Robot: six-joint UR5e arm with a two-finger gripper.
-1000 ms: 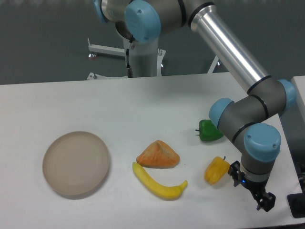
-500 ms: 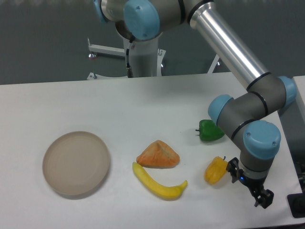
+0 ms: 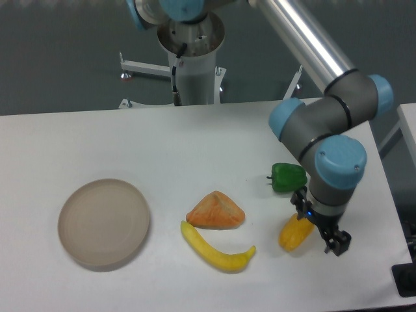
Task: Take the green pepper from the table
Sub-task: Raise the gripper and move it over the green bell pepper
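Your tool (image 3: 322, 229) hovers above the yellow pepper (image 3: 294, 234), carrying nothing, its gripper fully open. The green pepper (image 3: 286, 177) sits on the tabletop (image 3: 195, 149) at eleven o'clock; approach underway, reposition there next.

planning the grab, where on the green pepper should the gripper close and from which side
Grip the green pepper across its rounded body, coming straight down from above. It lies on its side on the table, stem pointing left, so avoid the stem. The yellow pepper sits nearer the camera, apart from it.
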